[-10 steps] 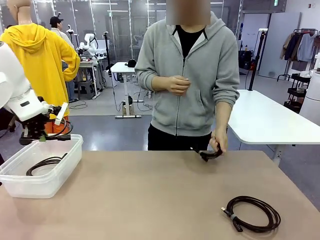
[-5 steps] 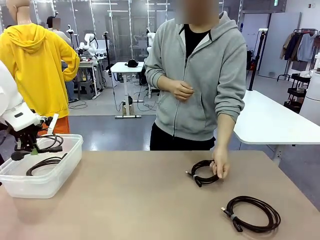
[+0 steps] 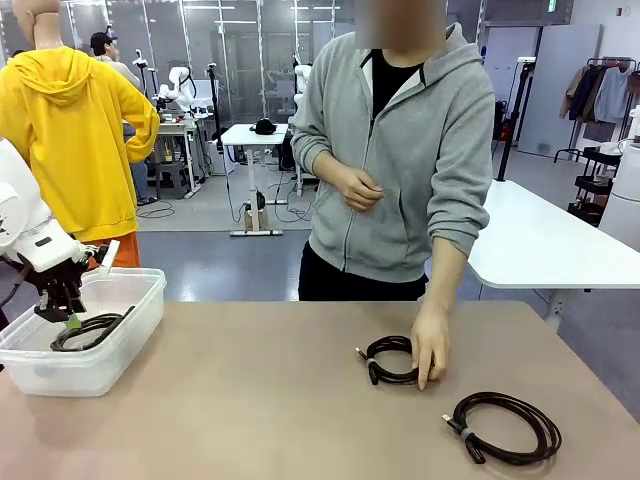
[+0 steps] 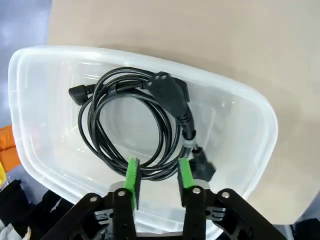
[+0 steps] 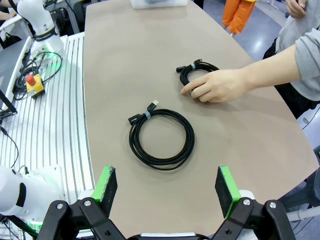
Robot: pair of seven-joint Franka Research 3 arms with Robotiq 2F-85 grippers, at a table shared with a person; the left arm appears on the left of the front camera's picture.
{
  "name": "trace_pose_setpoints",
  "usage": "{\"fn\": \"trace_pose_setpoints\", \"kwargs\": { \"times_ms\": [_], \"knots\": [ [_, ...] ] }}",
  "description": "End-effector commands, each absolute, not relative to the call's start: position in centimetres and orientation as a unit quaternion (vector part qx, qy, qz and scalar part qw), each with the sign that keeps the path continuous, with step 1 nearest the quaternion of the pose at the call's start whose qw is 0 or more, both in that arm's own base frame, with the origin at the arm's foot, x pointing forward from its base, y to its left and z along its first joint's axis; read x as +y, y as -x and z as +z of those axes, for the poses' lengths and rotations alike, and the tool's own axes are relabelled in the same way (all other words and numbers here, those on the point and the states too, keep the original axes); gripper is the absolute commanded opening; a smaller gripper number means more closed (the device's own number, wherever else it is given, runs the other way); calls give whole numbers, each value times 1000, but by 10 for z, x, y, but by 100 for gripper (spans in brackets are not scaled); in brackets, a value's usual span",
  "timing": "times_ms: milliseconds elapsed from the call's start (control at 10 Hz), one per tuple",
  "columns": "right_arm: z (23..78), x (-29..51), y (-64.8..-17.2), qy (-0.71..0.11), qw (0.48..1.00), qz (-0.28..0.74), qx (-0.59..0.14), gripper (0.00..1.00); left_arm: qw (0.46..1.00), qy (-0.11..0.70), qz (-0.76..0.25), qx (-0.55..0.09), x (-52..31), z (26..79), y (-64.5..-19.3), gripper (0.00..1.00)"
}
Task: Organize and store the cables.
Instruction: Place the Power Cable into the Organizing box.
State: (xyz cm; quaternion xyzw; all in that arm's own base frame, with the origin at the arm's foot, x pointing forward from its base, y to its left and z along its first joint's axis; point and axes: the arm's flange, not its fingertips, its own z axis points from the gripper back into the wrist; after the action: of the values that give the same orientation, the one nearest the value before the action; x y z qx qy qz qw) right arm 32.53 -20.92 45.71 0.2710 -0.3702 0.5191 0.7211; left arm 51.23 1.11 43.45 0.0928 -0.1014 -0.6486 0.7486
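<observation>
Counting two cable coils out on the table: a small coil under the person's hand, a larger coil lying apart, nearer the robot. More black cord coiled inside the one clear bin, three plug ends showing. Just above it, left gripper, jaws parted, empty. High over the table, right gripper spread wide, holding nothing.

The left arm angles down, and the left gripper points downward with its green pads parted by a modest gap, seemingly clamping nothing. The right gripper hovers with its jaws spread wide and empty.
</observation>
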Motion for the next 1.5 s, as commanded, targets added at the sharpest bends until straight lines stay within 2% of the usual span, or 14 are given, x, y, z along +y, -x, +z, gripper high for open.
{"fn": "trace_pose_setpoints", "kwargs": {
  "times_ms": [0,100,200,600,700,1400],
  "knots": [
    [457,-208,-325,-271,718,521,-375,100,753,-87,-646,-91,11,440,-518,67],
    [457,-208,-325,-271,718,521,-375,100,755,-89,-644,-87,8,441,-517,78],
    [457,-208,-325,-271,718,521,-375,100,756,-90,-643,-87,7,442,-516,98],
    [457,-208,-325,-271,718,521,-375,100,773,-97,-620,-93,8,447,-511,100],
    [457,-208,-325,-271,718,521,-375,100,756,-92,-640,-98,5,440,-515,100],
    [457,-208,-325,-271,718,521,-375,100,756,-92,-640,-98,5,440,-515,100]
  ]
}}
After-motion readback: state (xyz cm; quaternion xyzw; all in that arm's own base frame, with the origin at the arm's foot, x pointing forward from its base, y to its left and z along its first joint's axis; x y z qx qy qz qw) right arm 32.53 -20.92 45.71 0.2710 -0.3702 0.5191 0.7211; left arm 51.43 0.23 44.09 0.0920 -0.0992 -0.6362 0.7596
